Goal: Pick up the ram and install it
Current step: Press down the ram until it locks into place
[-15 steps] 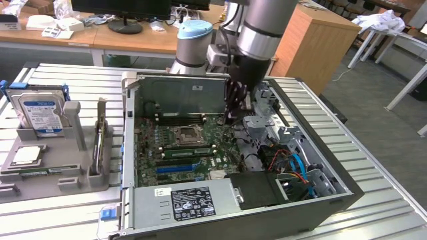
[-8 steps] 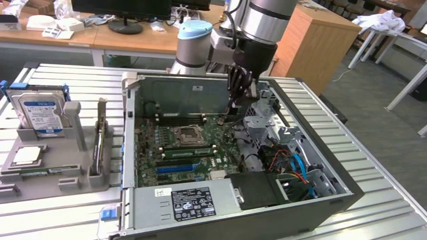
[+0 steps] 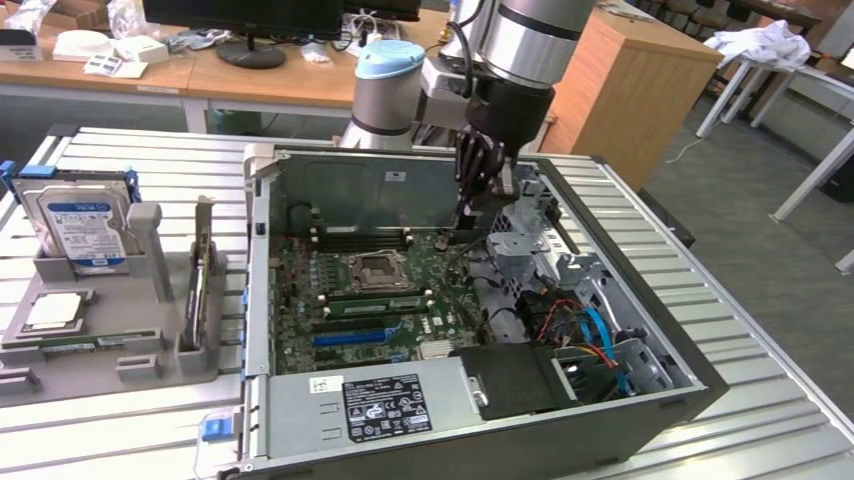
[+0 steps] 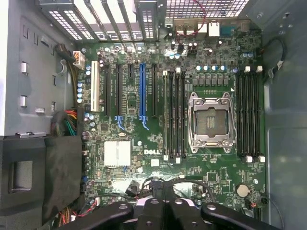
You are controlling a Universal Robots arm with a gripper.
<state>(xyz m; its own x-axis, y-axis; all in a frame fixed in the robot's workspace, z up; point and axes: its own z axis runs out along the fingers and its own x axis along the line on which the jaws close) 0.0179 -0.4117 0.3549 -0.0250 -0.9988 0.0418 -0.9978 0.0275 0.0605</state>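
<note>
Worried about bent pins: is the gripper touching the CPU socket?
Apart. The wrist view shows the whole CPU socket uncovered, with a stretch of bare green board between it and the shut gripper.

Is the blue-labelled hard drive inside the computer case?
No, the hard drive stands in the grey holder outside the computer case, at the exterior view's left.

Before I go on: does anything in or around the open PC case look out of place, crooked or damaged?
Nothing stands out. The motherboard lies flat in the case, the CPU socket sits square, and the hard drive stands upright in its holder. The gripper, shut, hangs inside the case over the board.
</note>
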